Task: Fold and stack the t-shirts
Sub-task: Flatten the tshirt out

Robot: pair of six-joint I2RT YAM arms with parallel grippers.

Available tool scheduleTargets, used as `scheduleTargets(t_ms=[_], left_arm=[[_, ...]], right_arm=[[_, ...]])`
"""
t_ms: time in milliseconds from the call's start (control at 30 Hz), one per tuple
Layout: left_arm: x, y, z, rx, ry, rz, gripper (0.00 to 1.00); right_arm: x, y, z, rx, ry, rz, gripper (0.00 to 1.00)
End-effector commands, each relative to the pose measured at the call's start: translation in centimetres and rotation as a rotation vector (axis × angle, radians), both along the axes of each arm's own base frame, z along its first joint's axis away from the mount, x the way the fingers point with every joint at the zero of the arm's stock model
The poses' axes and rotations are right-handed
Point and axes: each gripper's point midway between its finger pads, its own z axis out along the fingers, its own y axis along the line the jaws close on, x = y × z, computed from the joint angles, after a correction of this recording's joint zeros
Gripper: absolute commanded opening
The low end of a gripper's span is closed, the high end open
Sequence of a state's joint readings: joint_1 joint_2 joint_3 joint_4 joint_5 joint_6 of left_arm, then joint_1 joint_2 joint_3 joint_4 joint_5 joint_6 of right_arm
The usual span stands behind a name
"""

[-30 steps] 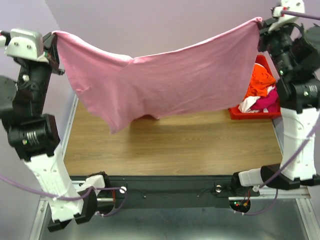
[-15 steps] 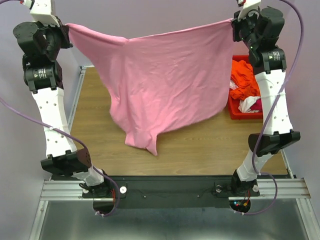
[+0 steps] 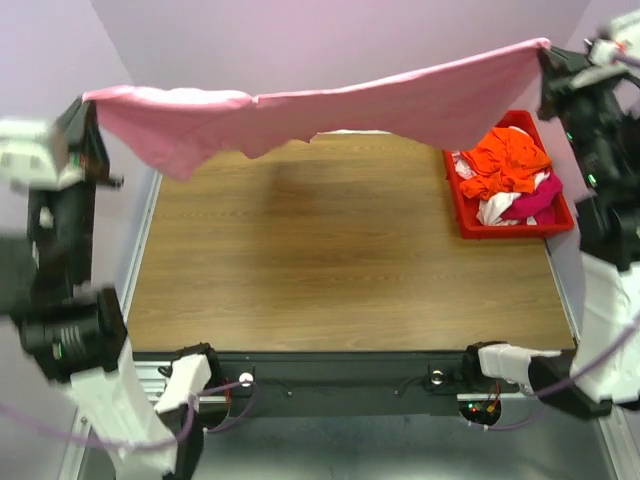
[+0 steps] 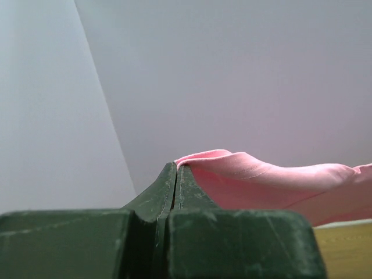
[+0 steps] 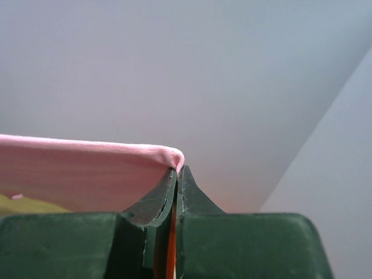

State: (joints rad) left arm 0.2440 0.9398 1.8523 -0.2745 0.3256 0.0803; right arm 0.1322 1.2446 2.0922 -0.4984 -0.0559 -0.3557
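Two arms hold one pink shirt point(image 3: 350, 105) in the air, stretched between them over the far part of the table point(image 3: 340, 270). In the top view we see the left gripper point(image 3: 88, 103) at the left end of the cloth and the right gripper point(image 3: 545, 52) at the right end. The shirt hangs as a long band and does not touch the wood. This view does not show us the jaws well, and the left side of it is blurred.

The wrist views give what is missing. In the left one, the left gripper point(image 4: 176, 168) has its fingers pressed together on a fold of the pink cloth. In the right one, the right gripper point(image 5: 177, 170) is clamped in the same way on a pink hem.

Only the top view shows the red bin point(image 3: 515, 232) at the far right of the table. An orange shirt point(image 3: 505, 160), a white shirt point(image 3: 495, 208) and a magenta shirt point(image 3: 537, 198) lie piled inside it.
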Motion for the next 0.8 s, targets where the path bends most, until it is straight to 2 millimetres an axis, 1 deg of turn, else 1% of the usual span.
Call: scheduleTargets(t_ms=[0, 33, 67, 100, 133, 200, 233, 300, 367, 400, 433, 467, 500, 533, 600, 633, 667, 700, 767], left_arm=[[-7.2, -0.6, 3.3, 0.005, -0.179, 0.056, 0.00], [-8.7, -0.8, 3.7, 0.004, -0.200, 0.063, 0.00], [-11.7, -1.1, 4.9, 0.001, -0.265, 0.083, 0.00], [-12.2, -1.1, 4.9, -0.003, -0.271, 0.089, 0.00], [-14.5, -1.5, 5.8, 0.004, -0.319, 0.097, 0.00], [-16.4, -1.7, 6.6, 0.004, -0.356, 0.109, 0.00], [-17.5, -2.0, 7.1, 0.008, -0.375, 0.111, 0.00], [-17.8, -2.2, 7.3, 0.017, -0.375, 0.109, 0.00], [-16.9, -2.3, 6.6, 0.033, -0.339, 0.097, 0.00], [-15.9, -2.2, 6.1, 0.046, -0.314, 0.095, 0.00], [-14.1, -1.9, 4.8, 0.048, -0.264, 0.095, 0.00], [-12.9, -1.7, 3.9, 0.055, -0.233, 0.095, 0.00], [-10.2, -1.3, 1.8, 0.073, -0.159, 0.087, 0.00], [-9.3, -1.2, 0.8, 0.083, -0.131, 0.084, 0.00], [-6.8, -0.8, -1.8, 0.093, -0.058, 0.074, 0.00], [-4.4, -0.6, -4.5, 0.104, 0.019, 0.054, 0.00], [-3.1, -0.5, -6.0, 0.106, 0.058, 0.041, 0.00], [-0.9, -0.7, -9.2, 0.109, 0.138, 0.001, 0.00], [1.3, -0.7, -12.8, 0.105, 0.219, -0.038, 0.00]], right_arm=[[-6.3, -1.2, 3.5, 0.000, -0.161, -0.025, 0.01], [-7.6, -1.4, 4.0, -0.003, -0.185, -0.028, 0.01], [-10.2, -1.8, 4.9, 0.001, -0.232, -0.034, 0.01], [-11.4, -2.1, 5.4, 0.000, -0.256, -0.040, 0.01], [-12.8, -2.3, 6.1, -0.006, -0.288, -0.046, 0.01], [-14.9, -2.8, 7.1, -0.006, -0.332, -0.061, 0.01], [-15.3, -2.9, 7.3, -0.018, -0.345, -0.069, 0.01], [-15.6, -3.0, 7.6, -0.029, -0.356, -0.080, 0.01], [-14.7, -2.9, 7.1, -0.044, -0.336, -0.084, 0.01], [-13.2, -2.7, 6.0, -0.054, -0.298, -0.079, 0.01], [-12.3, -2.4, 5.3, -0.064, -0.275, -0.070, 0.01], [-11.2, -2.1, 4.2, -0.076, -0.245, -0.059, 0.01], [-9.2, -1.2, 2.2, -0.100, -0.187, -0.025, 0.01], [-8.0, -0.8, 0.9, -0.111, -0.150, -0.007, 0.01], [-6.0, 0.3, -1.5, -0.126, -0.090, 0.044, 0.01], [-3.8, 1.0, -4.5, -0.130, -0.011, 0.068, 0.01], [-2.9, 1.4, -6.0, -0.137, 0.025, 0.086, 0.01], [-0.9, 2.1, -9.4, -0.146, 0.103, 0.119, 0.01], [0.9, 2.8, -12.8, -0.155, 0.175, 0.148, 0.01]])
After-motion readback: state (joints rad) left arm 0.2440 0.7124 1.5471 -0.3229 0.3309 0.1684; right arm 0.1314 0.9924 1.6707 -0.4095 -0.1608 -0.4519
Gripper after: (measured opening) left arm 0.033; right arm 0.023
